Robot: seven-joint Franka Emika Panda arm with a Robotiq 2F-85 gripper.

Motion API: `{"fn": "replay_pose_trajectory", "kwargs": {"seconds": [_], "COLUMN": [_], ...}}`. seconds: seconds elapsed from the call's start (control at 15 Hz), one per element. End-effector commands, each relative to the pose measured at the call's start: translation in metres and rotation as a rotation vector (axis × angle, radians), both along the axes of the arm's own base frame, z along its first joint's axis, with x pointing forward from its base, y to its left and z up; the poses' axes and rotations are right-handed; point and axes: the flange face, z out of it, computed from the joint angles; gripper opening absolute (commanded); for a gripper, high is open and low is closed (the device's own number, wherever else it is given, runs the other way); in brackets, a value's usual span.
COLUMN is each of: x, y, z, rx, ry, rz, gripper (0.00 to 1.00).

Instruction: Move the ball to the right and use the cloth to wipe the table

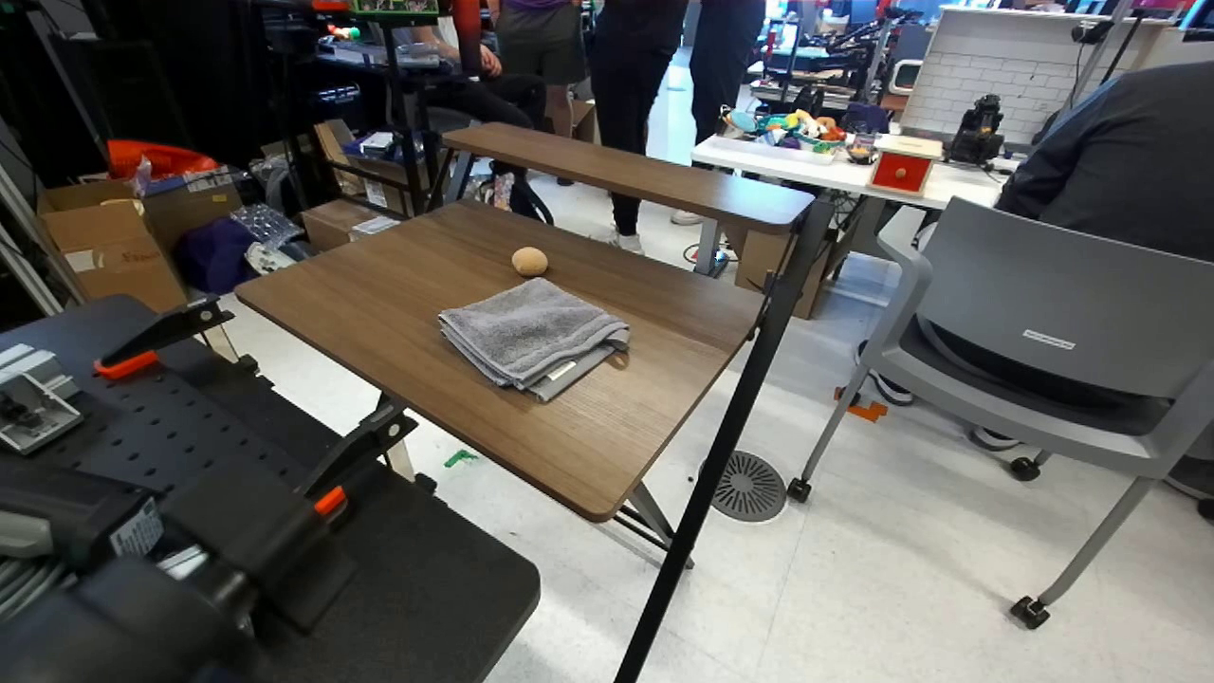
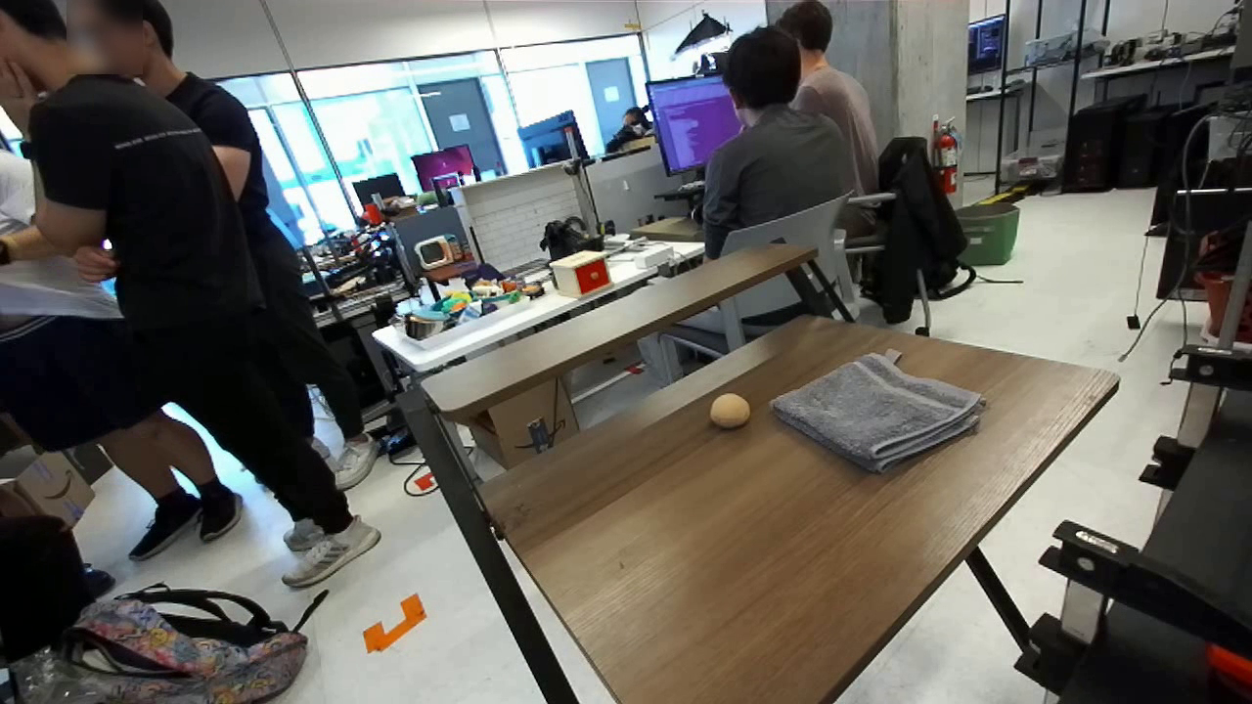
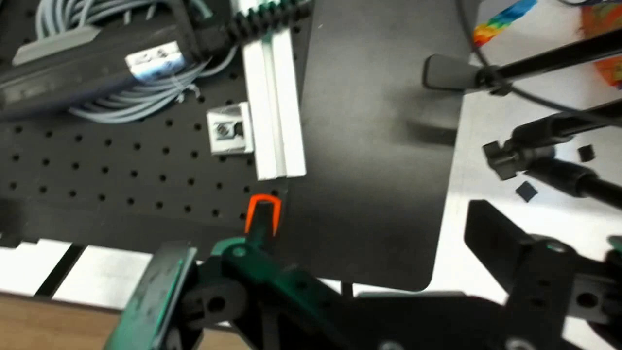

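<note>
A strip of white floor (image 1: pixel 512 517) separates the wood-grain table (image 1: pixel 379 294) from a black workbench (image 1: pixel 446 569), and two bar clamps (image 1: pixel 356 453) with orange tips sit on the bench's edge facing the table. In both exterior views a raised brown shelf (image 1: pixel 626 171) runs along the table's opposite long side, and slanting black legs (image 1: pixel 728 427) stand at the ends. In an exterior view a grey office chair (image 1: pixel 1062 294) with a seated person (image 1: pixel 1129 161) stands near one end, a round floor drain (image 1: pixel 749 487) showing between the chair and a leg. In an exterior view standing people (image 2: pixel 156 196) fill the left side and a patterned backpack (image 2: pixel 196 640) lies on the floor. An aluminium extrusion (image 3: pixel 273 107) and a coil of grey cable (image 3: pixel 116 114) are on the workbench in the wrist view.

The gripper (image 3: pixel 329 228) comes in from the bottom of the wrist view, its fingers (image 3: pixel 500 243) spread wide. The workbench surface and one clamp's orange tip (image 3: pixel 265 198) show through the gap; whether the gripper touches that clamp cannot be told.

The tan ball (image 2: pixel 730 412) and the folded grey cloth (image 2: pixel 880 411) rest on the table, well apart from the gripper. The ball sits just beside a corner of the cloth, bare wood showing between them in an exterior view, and lies closer to the raised shelf. The cloth lies flat, nearer the workbench.
</note>
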Motion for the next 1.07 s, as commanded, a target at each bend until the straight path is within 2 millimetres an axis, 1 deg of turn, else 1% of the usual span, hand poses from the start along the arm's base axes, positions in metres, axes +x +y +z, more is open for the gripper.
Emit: {"fn": "replay_pose_trajectory", "kwargs": {"seconds": [0.0,0.07,0.2,0.27,0.33,0.4,0.47,0.53,0.67,0.73,0.8,0.87,0.93,1.0], "x": [0.032,0.043,0.07,0.079,0.085,0.075,0.081,0.084,0.093,0.099,0.106,0.117,0.133,0.152], "y": [-0.025,-0.034,-0.062,-0.071,-0.071,-0.066,-0.073,-0.074,-0.063,-0.063,-0.071,-0.078,-0.09,-0.109], "z": [0.007,0.01,0.015,0.022,0.026,0.023,0.025,0.026,0.031,0.031,0.029,0.029,0.027,0.022], "rx": [0.05,0.048,0.053,0.06,0.077,0.068,0.078,0.081,0.119,0.136,0.131,0.132,0.122,0.094], "ry": [-0.106,-0.161,-0.279,-0.334,-0.389,-0.314,-0.348,-0.36,-0.464,-0.516,-0.554,-0.589,-0.6,-0.591], "rz": [-0.083,-0.107,-0.161,-0.199,-0.228,-0.194,-0.216,-0.223,-0.196,-0.23,-0.267,-0.306,-0.358,-0.401], "gripper": [1.0,1.0,1.0,1.0,1.0,1.0,1.0,1.0,1.0,1.0,1.0,1.0,1.0,1.0]}}
